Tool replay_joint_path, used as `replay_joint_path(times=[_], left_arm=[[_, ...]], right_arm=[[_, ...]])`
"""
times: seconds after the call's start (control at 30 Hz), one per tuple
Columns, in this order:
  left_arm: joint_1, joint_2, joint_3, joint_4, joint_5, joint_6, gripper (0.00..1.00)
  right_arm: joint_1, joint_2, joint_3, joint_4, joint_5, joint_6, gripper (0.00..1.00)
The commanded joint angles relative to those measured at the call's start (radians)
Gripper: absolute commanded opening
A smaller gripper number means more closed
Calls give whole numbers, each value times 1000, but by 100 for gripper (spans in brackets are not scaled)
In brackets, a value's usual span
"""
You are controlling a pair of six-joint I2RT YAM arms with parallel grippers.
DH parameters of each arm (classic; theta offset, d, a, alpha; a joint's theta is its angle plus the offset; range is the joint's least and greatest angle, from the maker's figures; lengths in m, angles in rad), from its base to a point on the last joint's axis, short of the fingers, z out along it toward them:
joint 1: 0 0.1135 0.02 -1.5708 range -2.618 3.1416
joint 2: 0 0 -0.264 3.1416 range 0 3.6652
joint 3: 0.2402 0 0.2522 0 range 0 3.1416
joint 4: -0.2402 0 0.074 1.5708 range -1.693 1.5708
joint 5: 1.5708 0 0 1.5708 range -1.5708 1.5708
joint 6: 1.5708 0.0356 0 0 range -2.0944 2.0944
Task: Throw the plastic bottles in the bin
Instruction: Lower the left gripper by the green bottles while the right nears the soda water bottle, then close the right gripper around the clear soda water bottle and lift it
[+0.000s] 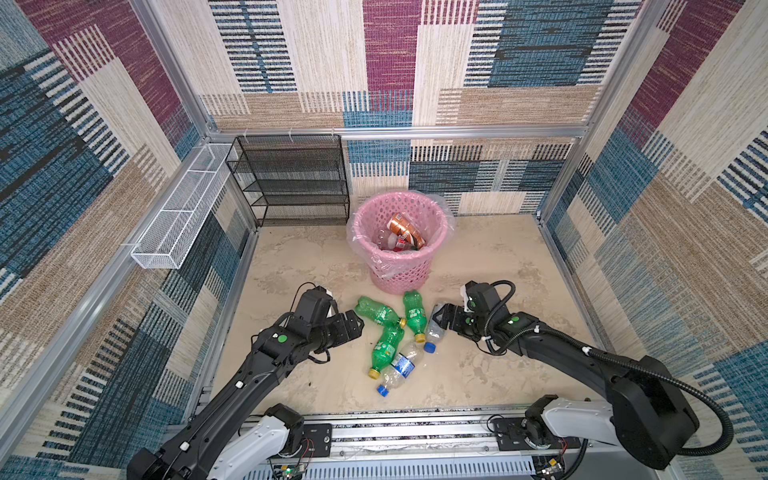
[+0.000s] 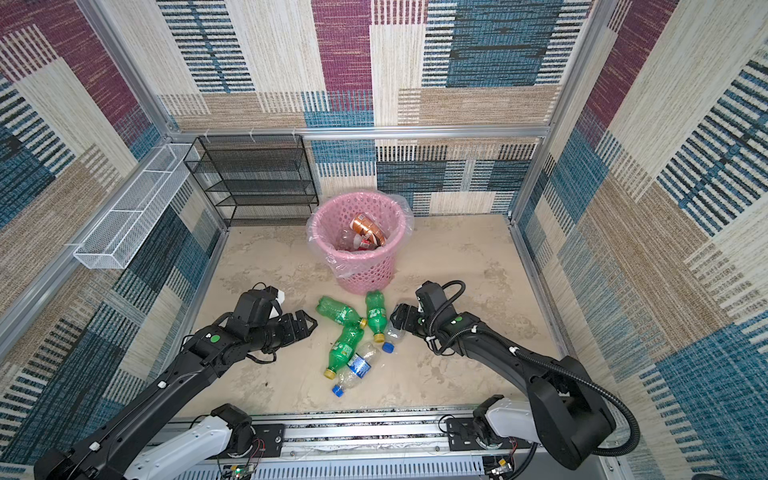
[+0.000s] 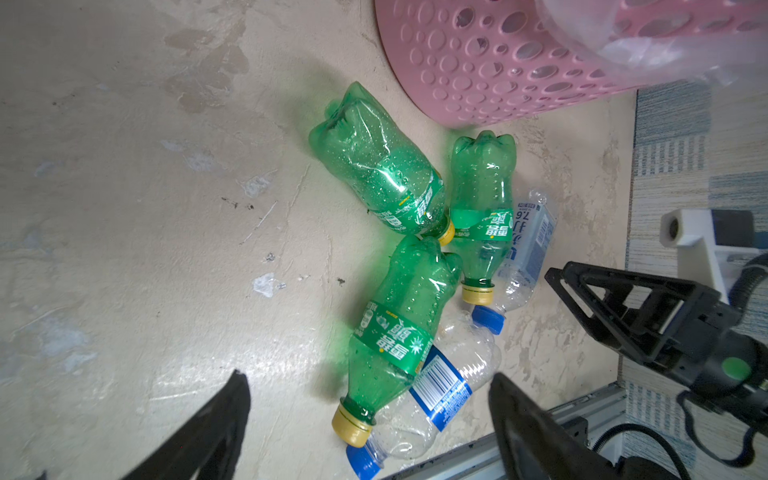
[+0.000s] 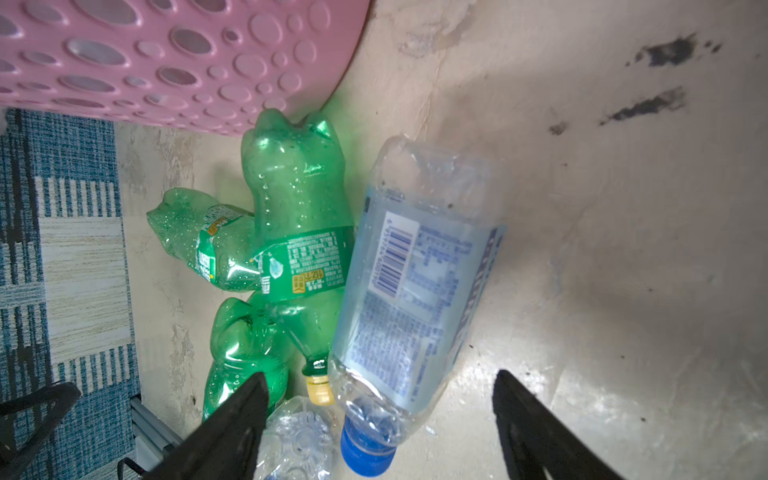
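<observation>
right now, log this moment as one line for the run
left gripper open, empty | right gripper open at clear bottle | three green bottles, second clear bottle on floor | bin holds bottles

Blue-capped clear bottle between jaws of wide-spread right tool

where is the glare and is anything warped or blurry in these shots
Both top views: walls splay outward, wide-angle, all sharp. Left wrist: sheen on the floor by a green bottle. Right wrist: floor glare beside the clear bottle, fingers blurred.
</observation>
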Motion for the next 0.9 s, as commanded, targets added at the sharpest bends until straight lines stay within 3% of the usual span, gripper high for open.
replay_joint_path(times=[0.0, 0.87], left_arm=[[3, -1, -11, 27, 16, -12, 91], [11, 2, -26, 34, 27, -11, 91]], right_arm=[[1, 31, 22, 24, 21, -2, 85], [1, 212, 91, 29, 27, -29, 79]])
